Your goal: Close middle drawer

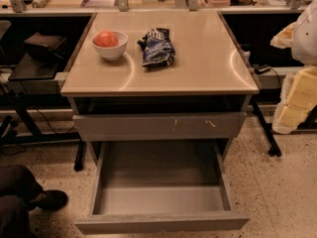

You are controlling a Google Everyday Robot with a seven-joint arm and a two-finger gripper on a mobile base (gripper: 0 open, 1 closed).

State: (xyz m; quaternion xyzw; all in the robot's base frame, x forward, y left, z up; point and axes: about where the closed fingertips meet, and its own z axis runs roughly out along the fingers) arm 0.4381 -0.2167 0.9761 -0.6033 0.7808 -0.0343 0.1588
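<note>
The middle drawer (161,222) is pulled far out from the cabinet at the bottom of the camera view. Its flat grey front has no handle and its bare grey box inside (158,182) holds nothing. Above it, a grey drawer front with small pale scratch marks (158,126) stands slightly out from the cabinet. My gripper (292,108) is at the right edge of the view, pale yellow and white. It is to the right of the cabinet, above floor level and well apart from the open drawer.
On the beige countertop (198,68) stand a white bowl with a red-orange fruit (109,44) and a dark chip bag (157,47). A person's shoe and leg (47,200) are at the lower left. Black stand legs flank the cabinet on the left (79,157) and the right (267,133).
</note>
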